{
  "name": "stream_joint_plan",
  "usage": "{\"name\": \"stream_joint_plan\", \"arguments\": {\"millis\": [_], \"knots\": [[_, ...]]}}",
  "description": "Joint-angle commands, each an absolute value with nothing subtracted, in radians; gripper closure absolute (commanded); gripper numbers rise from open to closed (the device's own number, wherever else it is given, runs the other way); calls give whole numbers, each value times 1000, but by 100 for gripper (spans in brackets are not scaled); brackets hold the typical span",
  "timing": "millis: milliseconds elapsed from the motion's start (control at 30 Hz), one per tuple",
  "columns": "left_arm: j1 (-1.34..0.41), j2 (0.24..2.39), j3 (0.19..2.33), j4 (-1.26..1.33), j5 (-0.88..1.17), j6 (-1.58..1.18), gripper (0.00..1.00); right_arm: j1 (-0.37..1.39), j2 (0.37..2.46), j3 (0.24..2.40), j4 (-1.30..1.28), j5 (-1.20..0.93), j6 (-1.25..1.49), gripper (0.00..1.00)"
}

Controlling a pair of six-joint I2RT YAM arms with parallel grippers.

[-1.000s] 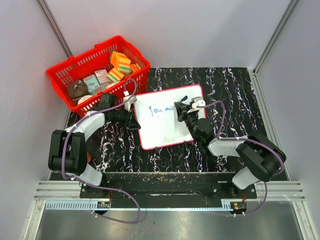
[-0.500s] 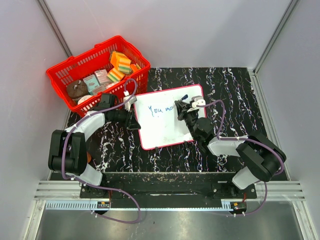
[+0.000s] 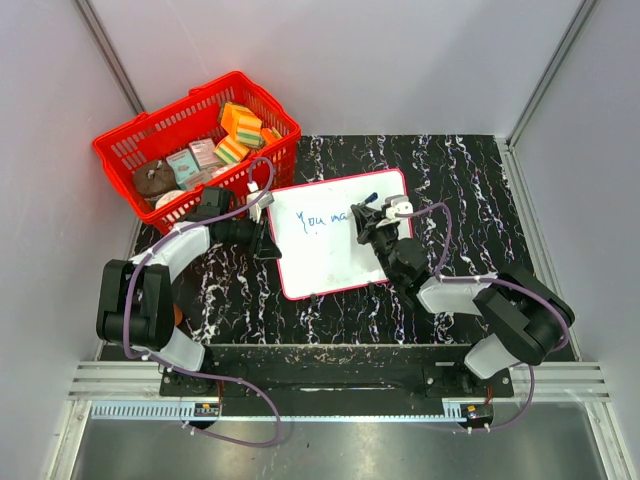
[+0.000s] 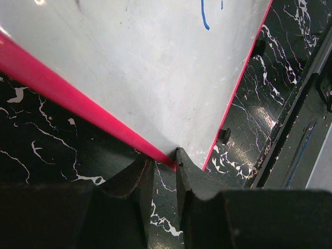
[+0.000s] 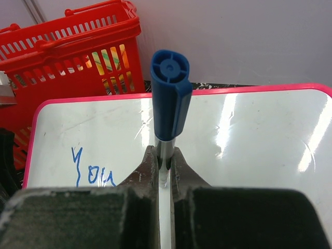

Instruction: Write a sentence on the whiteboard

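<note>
The whiteboard point(image 3: 330, 262), white with a thin red frame, stands at a slant on the black marbled table. Blue writing point(image 3: 320, 218) on its upper left reads "You ma". My right gripper point(image 3: 366, 222) is shut on a blue-capped marker point(image 3: 371, 198) and holds it upright over the board, just right of the writing. In the right wrist view the marker point(image 5: 170, 93) stands between my fingers point(image 5: 149, 166), with "You" point(image 5: 93, 172) at the lower left of the board point(image 5: 249, 135). My left gripper point(image 3: 264, 236) pinches the board's left edge. In the left wrist view its tips close on the red frame point(image 4: 78, 96).
A red basket point(image 3: 120, 150) holding sponges and small packets stands at the back left, close to the board's top left corner; it also shows in the right wrist view point(image 5: 67, 31). Grey walls close in the table at the back and sides.
The right gripper has shifted the marker slightly, and the last blue letter after "You m" has been filled out. The left gripper and the board have not moved.
</note>
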State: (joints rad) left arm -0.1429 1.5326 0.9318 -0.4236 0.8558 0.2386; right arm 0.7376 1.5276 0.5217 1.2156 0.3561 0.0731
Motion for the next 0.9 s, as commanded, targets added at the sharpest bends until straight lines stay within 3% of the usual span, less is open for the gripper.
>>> {"name": "stream_joint_plan", "arguments": {"millis": [0,400,867], "knots": [[-158,1493,942,-368,848,282,100,729,1499,502,1230,390,66,100],[-160,1490,942,-367,848,282,100,729,1413,500,1267,350,72,100],[-160,1485,940,-368,851,282,100,718,1480,617,1138,397,92,100]]}}
